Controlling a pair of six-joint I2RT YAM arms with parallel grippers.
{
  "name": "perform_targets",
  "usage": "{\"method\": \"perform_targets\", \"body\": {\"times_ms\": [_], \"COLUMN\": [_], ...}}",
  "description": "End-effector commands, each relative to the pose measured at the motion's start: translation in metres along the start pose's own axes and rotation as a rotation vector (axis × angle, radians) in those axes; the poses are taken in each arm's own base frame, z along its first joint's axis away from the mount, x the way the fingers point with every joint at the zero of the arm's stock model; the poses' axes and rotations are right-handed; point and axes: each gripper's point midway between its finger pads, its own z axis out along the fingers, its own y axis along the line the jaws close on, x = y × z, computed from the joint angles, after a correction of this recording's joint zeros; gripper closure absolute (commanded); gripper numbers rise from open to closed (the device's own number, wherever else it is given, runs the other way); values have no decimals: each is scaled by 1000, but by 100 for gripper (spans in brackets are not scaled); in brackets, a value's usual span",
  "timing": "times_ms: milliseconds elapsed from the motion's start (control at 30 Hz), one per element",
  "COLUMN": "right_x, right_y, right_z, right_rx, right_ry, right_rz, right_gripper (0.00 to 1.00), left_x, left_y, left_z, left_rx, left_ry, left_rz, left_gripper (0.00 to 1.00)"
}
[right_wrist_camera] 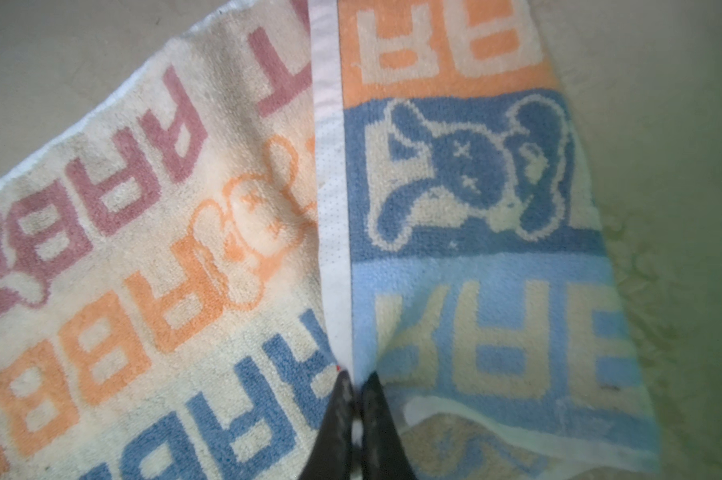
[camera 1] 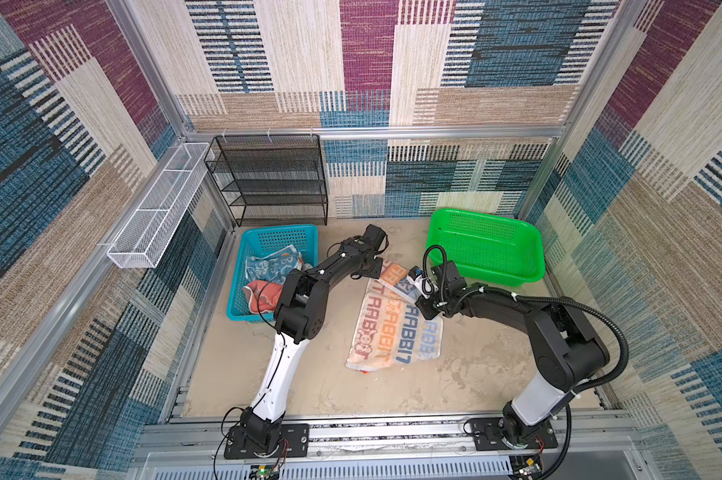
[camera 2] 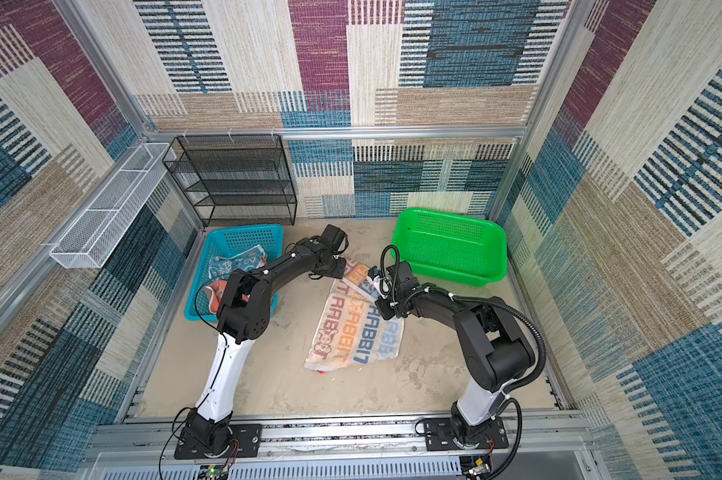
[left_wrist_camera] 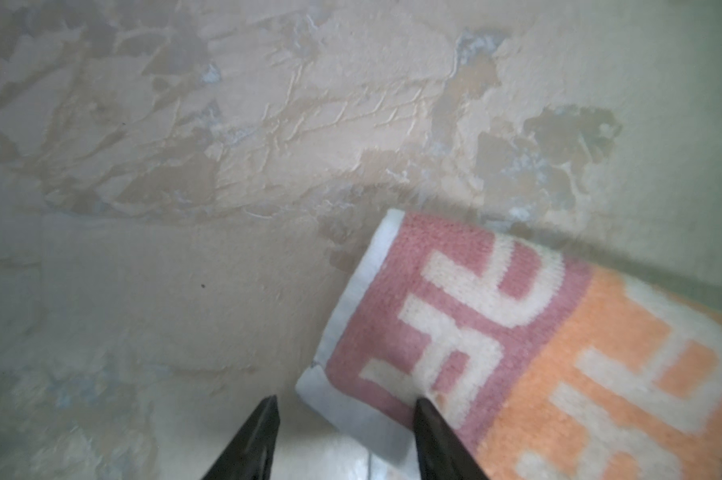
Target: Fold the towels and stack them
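The lettered towel (camera 1: 392, 332) lies in the middle of the worktop (camera 1: 309, 374), its far end folded back over itself. The right pincer (right_wrist_camera: 355, 380) is closed on that flap's white hem. The left pincer (left_wrist_camera: 347, 405) stands partly open and grips nothing, with the flap's other corner between its tips. A blue towel (camera 1: 268, 266) and a coral towel (camera 1: 259, 291) lie in the blue basket (camera 1: 243, 266).
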Motion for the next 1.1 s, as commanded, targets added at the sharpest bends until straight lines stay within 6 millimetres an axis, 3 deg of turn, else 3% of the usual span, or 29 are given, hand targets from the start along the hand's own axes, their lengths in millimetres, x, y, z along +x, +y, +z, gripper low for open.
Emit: {"method": "perform_targets", "body": {"times_ms": [0, 200, 567, 733, 867, 1067], "right_x": [-5, -5, -14, -19, -21, -22], "right_y": [2, 3, 4, 4, 3, 1], "right_z": [-2, -3, -4, -4, -2, 0], "right_rx": [-10, -12, -26, -30, -28, -22], "right_ry": [-22, -24, -44, -53, -54, -54], "right_rz": [2, 2, 1, -3, -2, 3], "right_gripper": [92, 92, 93, 93, 93, 88], "left_x": [-7, -4, 26, 35, 41, 31], "left_y": [6, 4, -3, -3, 1, 5], "left_z": [-7, 7, 22, 23, 22, -1], "left_rx": [-17, 23, 54, 52, 40, 32], "left_ry": [-17, 10, 92, 112, 122, 86], "left_rz": [-23, -46, -69, -74, -78, -70], "left_gripper": [41, 43, 64, 80, 100, 100]}}
